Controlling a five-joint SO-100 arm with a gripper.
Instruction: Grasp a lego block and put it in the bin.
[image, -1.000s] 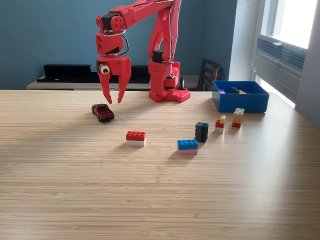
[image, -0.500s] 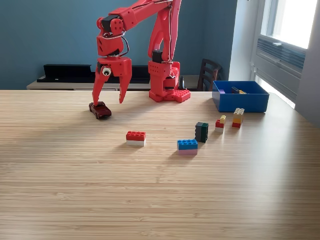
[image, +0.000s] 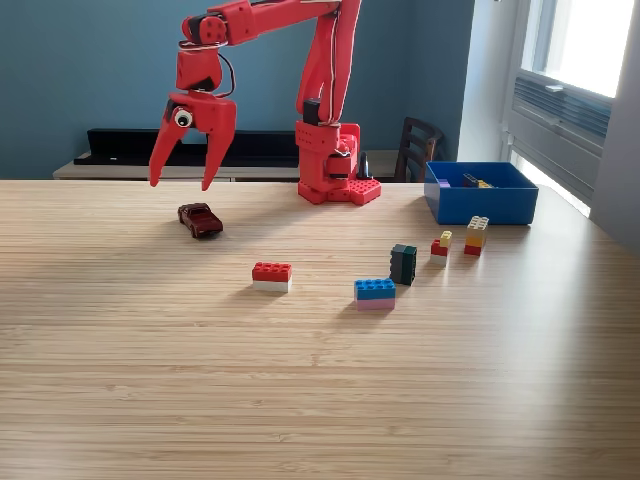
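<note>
My red gripper (image: 180, 185) hangs open and empty in the air at the exterior view's left, above and just left of a dark red toy car (image: 200, 220). Lego blocks lie on the wooden table: a red-on-white block (image: 272, 276), a blue-on-pink block (image: 375, 292), a dark green block (image: 403, 263), a small red-and-yellow block (image: 440, 244) and a yellow-orange-red stack (image: 476, 236). The blue bin (image: 481, 193) stands at the right rear with a few small pieces inside. The gripper is far from every block and from the bin.
The arm's red base (image: 337, 165) is fixed at the table's (image: 300, 380) back edge. A dark chair (image: 416, 148) stands behind it, and a black shelf (image: 130, 145) runs along the blue wall.
The gripper rose and swung to the exterior view's left, away from the toy car. The car shifted slightly left and turned between the first two frames. No block moved.
</note>
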